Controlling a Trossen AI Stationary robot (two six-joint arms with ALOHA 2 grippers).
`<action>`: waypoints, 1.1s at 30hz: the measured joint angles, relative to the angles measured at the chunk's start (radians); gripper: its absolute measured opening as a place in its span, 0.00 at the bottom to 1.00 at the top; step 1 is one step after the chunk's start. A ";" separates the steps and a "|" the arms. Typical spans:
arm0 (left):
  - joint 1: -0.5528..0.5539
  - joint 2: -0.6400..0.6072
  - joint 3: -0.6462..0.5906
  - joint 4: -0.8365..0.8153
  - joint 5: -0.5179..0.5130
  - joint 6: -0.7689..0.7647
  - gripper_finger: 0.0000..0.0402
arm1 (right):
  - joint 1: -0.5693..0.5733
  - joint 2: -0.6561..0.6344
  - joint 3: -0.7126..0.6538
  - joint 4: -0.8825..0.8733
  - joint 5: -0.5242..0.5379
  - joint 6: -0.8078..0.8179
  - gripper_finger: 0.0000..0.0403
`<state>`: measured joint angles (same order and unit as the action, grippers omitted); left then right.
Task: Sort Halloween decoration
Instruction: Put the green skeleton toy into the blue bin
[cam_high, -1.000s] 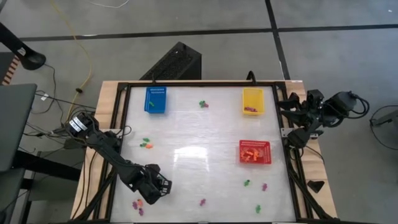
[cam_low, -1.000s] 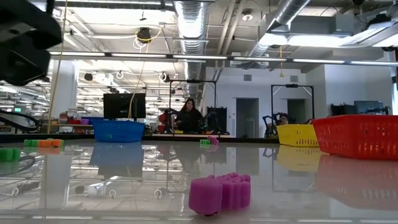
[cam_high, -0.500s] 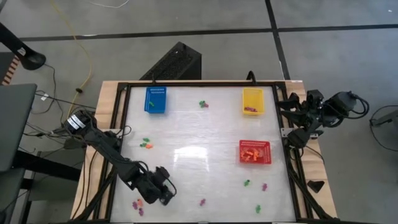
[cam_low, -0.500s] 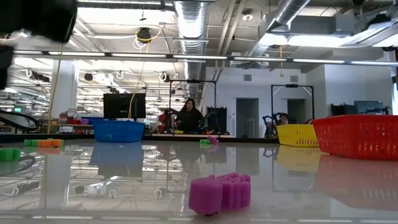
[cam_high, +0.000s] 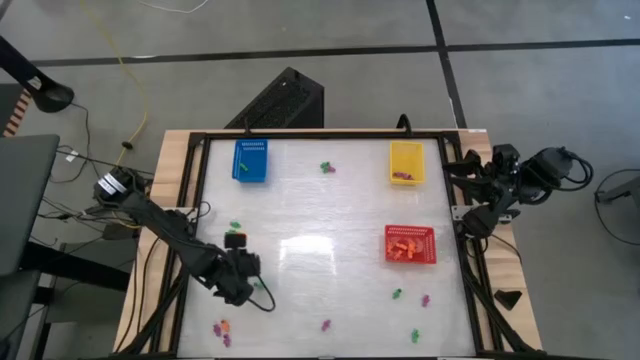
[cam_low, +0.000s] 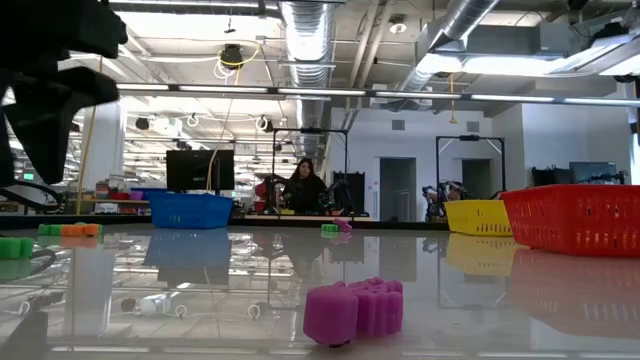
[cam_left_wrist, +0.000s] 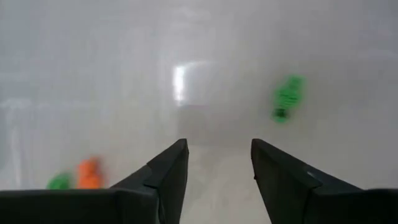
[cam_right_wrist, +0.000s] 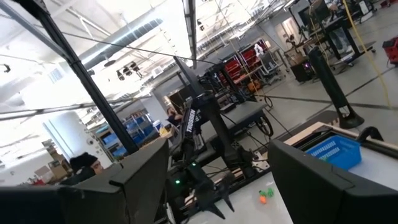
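The Halloween decoration lies scattered on the white table. A green and an orange piece (cam_high: 236, 229) lie at the left, and a purple and orange cluster (cam_high: 221, 327) lies near the front edge. A big purple piece (cam_low: 355, 308) shows in the low view. My left gripper (cam_high: 237, 248) hangs over the left half, pointing steeply down. It is open (cam_left_wrist: 217, 168) with nothing between its fingers. A green piece (cam_left_wrist: 288, 98) lies ahead of it. My right gripper (cam_right_wrist: 217, 186) waits open beyond the table's right edge (cam_high: 478, 172).
A blue basket (cam_high: 250, 160) stands at the far left and a yellow basket (cam_high: 406, 160) at the far right. A red basket (cam_high: 410, 244) holding orange pieces stands at mid right. More pieces lie at the far middle (cam_high: 327, 167) and near right (cam_high: 410, 300). A person shows in the room behind.
My left gripper has risen and gone from beside the near-edge cluster toward the table's far edge, ending near the green and orange pieces at the left. Its wrist has rolled on the way. No piece has moved.
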<state>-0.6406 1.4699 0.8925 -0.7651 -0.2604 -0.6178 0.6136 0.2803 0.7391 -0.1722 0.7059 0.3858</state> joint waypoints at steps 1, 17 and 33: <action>0.013 0.002 0.000 0.020 0.039 0.051 0.42 | 0.000 0.000 0.000 0.000 0.000 0.007 0.76; 0.137 0.004 -0.083 0.232 0.273 0.210 0.43 | 0.000 0.000 0.000 0.002 0.030 0.027 0.76; 0.115 0.081 -0.142 0.398 0.298 0.186 0.43 | 0.000 0.000 0.000 0.001 0.035 0.024 0.76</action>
<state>-0.5253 1.5505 0.7501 -0.3666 0.0377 -0.4315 0.6132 0.2802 0.7391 -0.1715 0.7406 0.4103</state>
